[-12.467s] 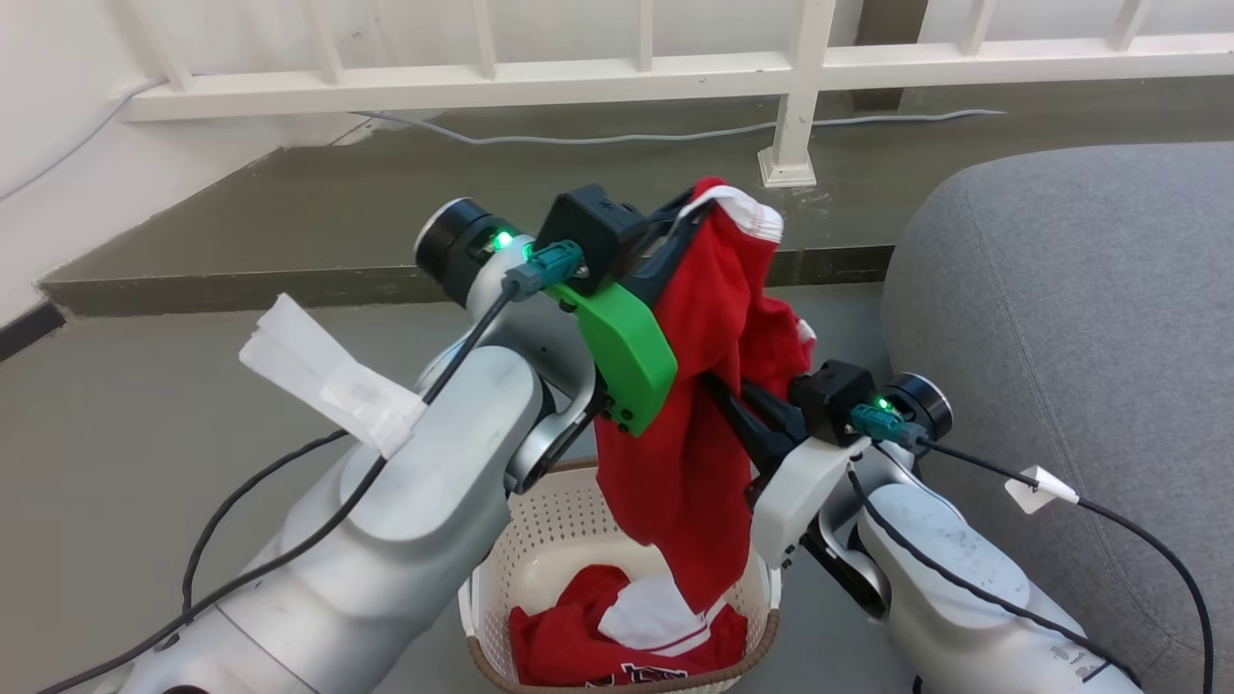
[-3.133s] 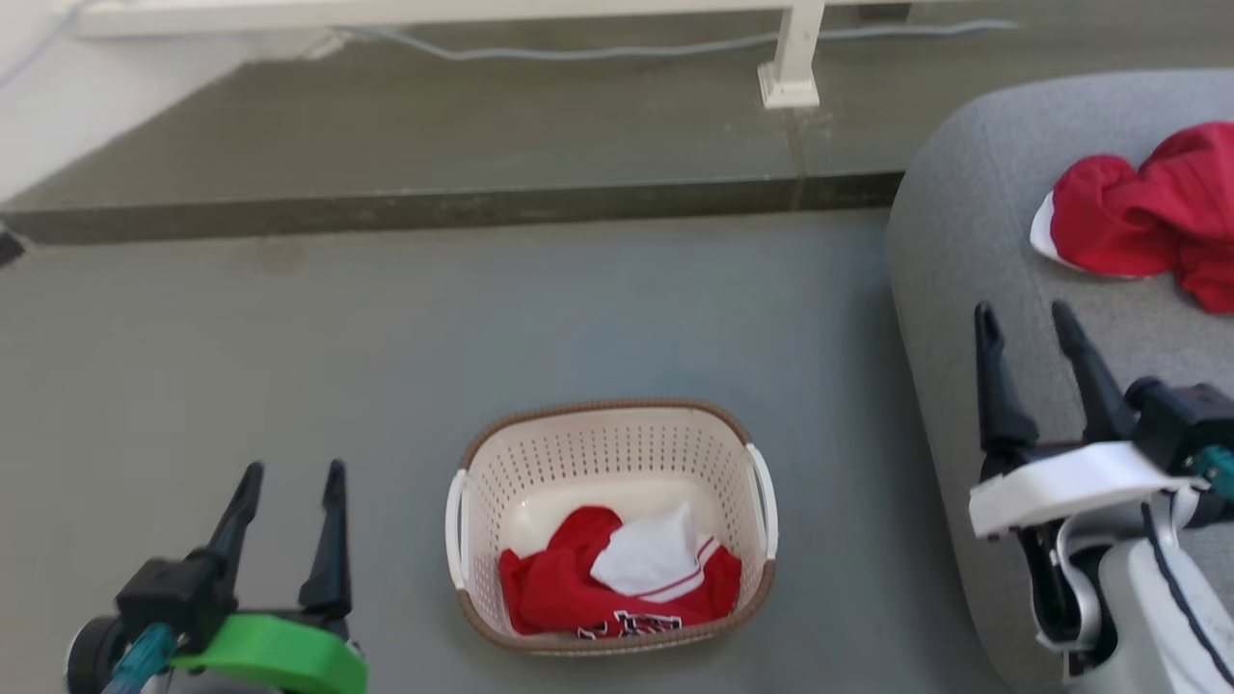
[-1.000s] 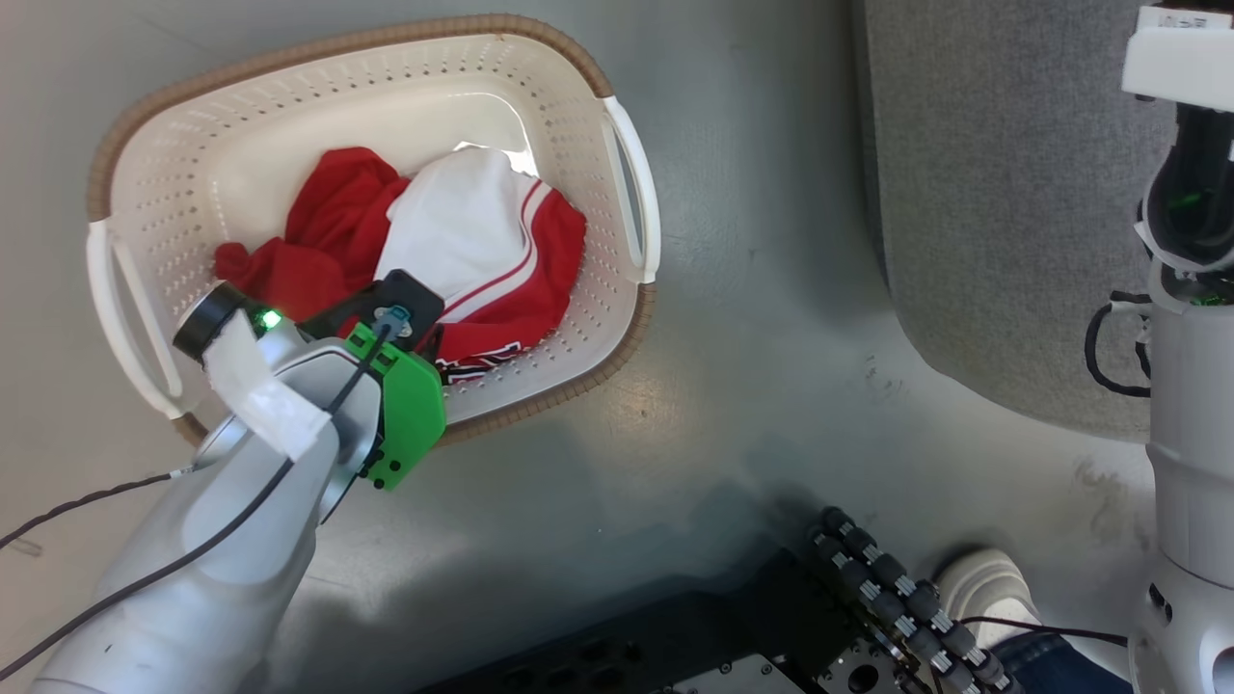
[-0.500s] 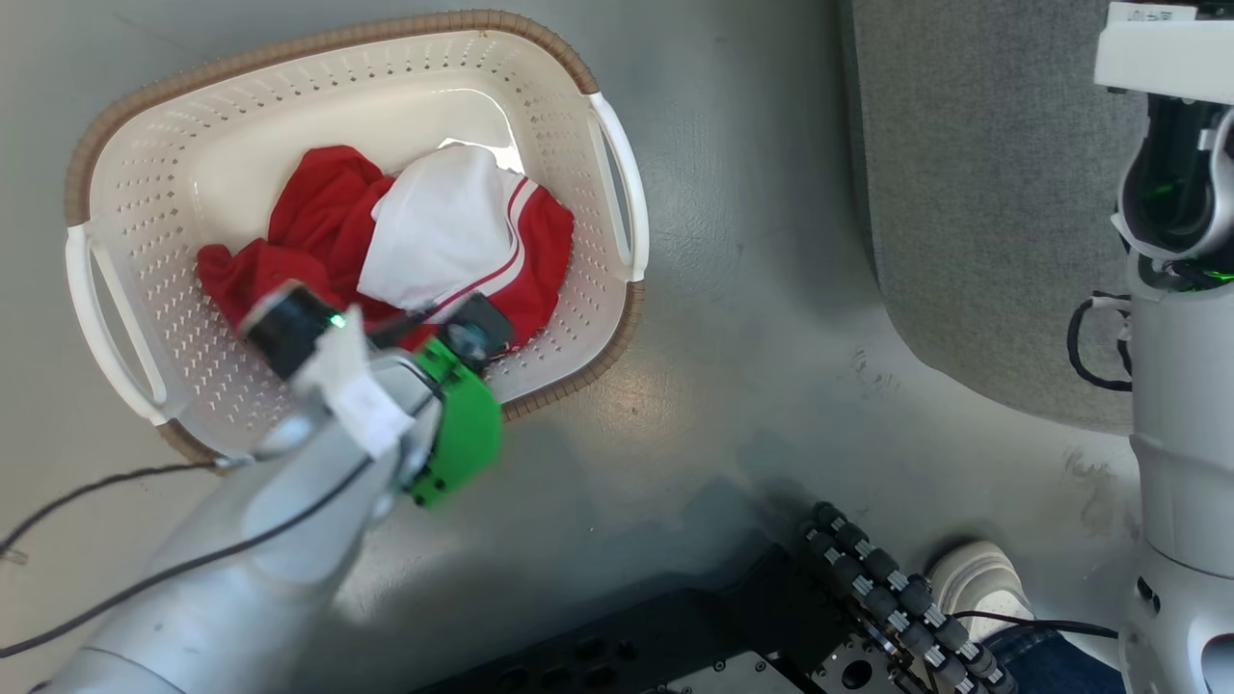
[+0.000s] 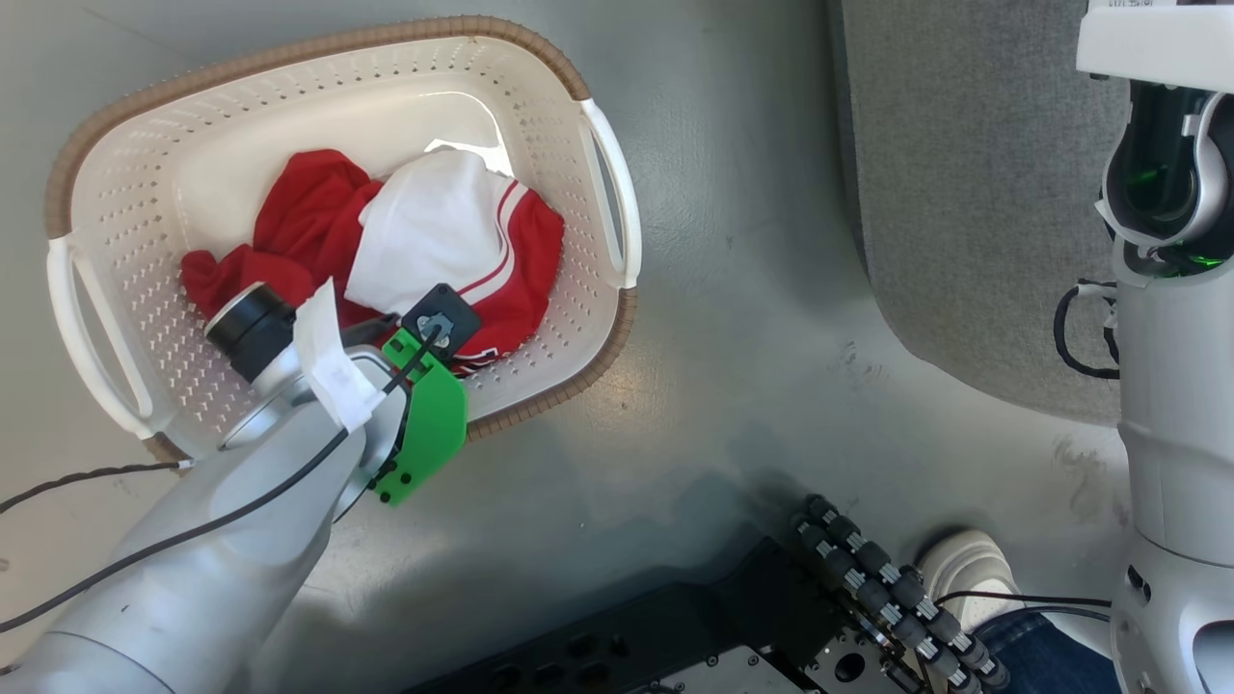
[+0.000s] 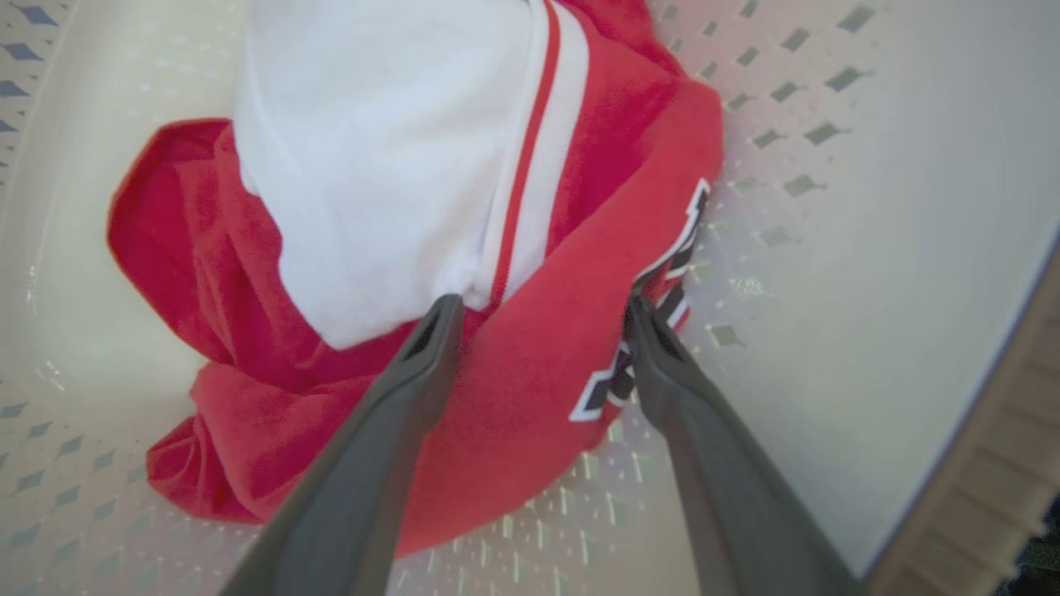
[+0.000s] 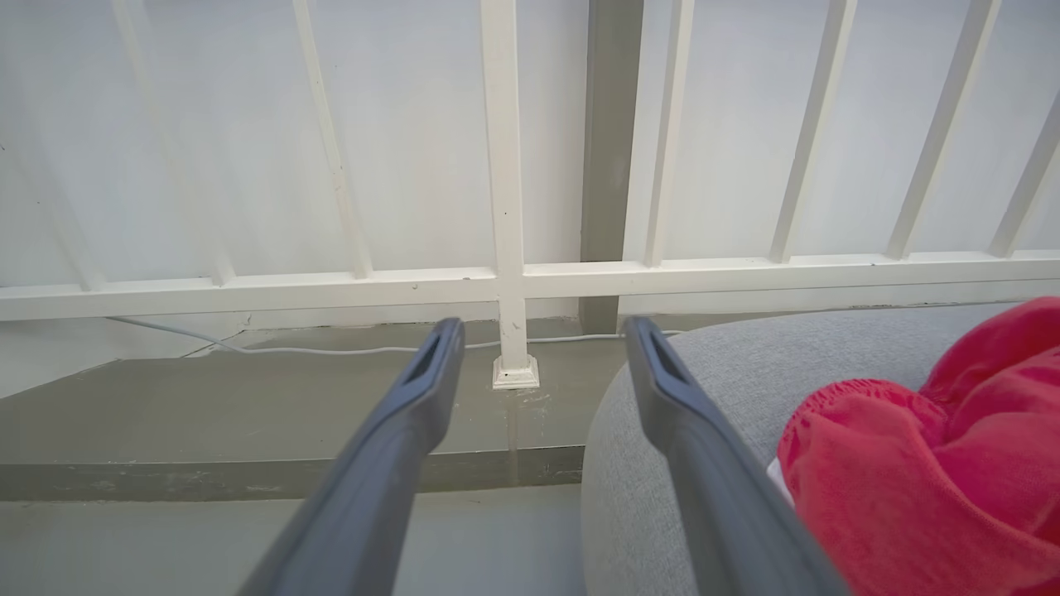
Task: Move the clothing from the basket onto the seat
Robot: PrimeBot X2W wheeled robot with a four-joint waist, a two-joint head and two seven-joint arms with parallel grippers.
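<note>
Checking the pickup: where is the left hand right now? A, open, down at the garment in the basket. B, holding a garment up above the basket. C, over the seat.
A: the left hand is open, fingertips at the garment lying in the basket.

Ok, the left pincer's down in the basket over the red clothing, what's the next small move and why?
Probably close the left pincer on the clothing: its open jaws straddle a red fold inside the basket, fingertips at the fabric, and nothing is gripped yet.
</note>
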